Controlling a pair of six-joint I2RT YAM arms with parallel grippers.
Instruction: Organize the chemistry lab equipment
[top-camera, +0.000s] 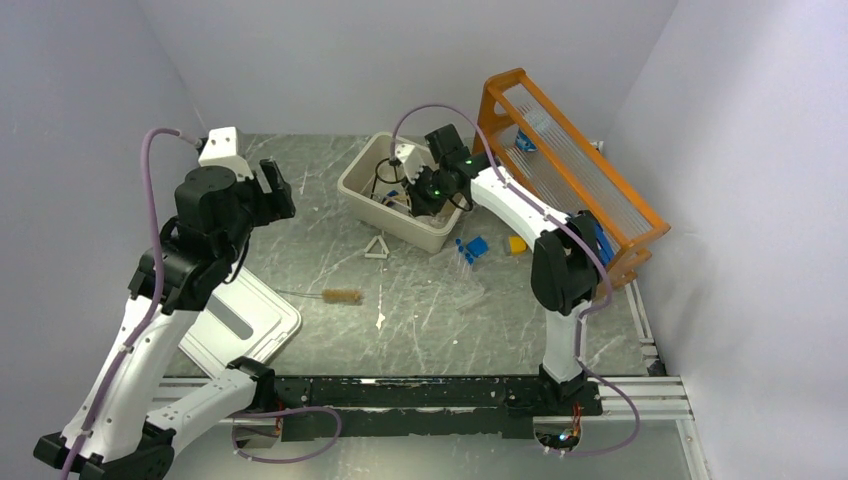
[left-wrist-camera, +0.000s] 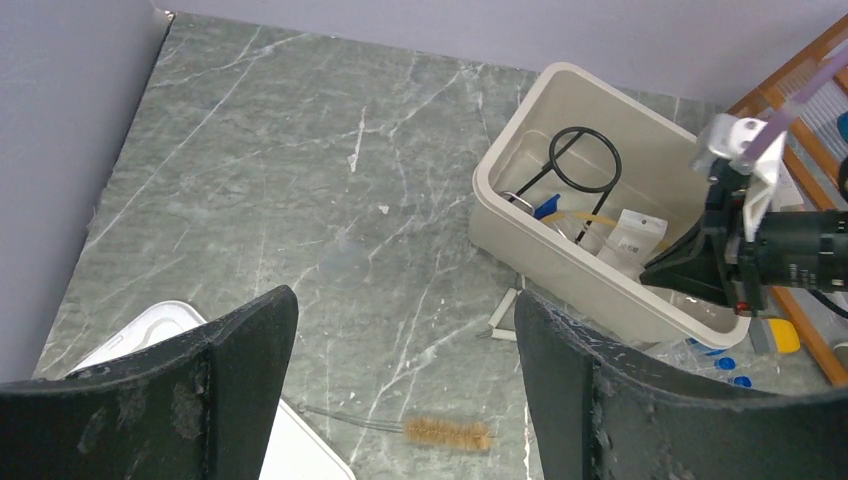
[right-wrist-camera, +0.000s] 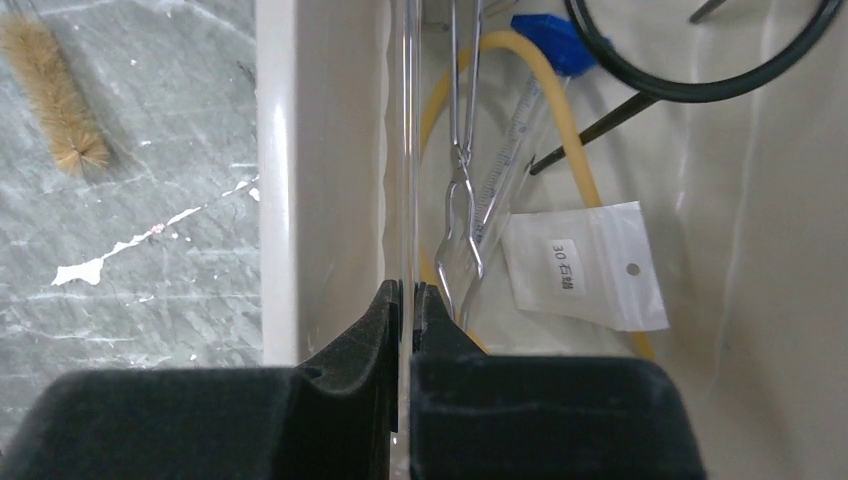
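Left gripper (left-wrist-camera: 405, 310) hangs wide open over the table (left-wrist-camera: 300, 150); brown-bristled brush (top-camera: 343, 296) lies near the white lid (top-camera: 255, 320), white triangle (top-camera: 376, 248) just short of the beige tub (top-camera: 360, 185). Farther out, I read the right gripper (right-wrist-camera: 405, 300) pinched narrow on a thin clear rod (right-wrist-camera: 405, 150) just inside the tub wall (metal tongs (right-wrist-camera: 462, 170), tan rubber tube (right-wrist-camera: 570, 130), white packet (right-wrist-camera: 585, 265) and black tripod ring (left-wrist-camera: 585, 160) lie inside).

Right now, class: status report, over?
Left gripper open, empty. Right gripper shut on thin clear rod inside tub. Brush, triangle loose on table. Nothing blocking.
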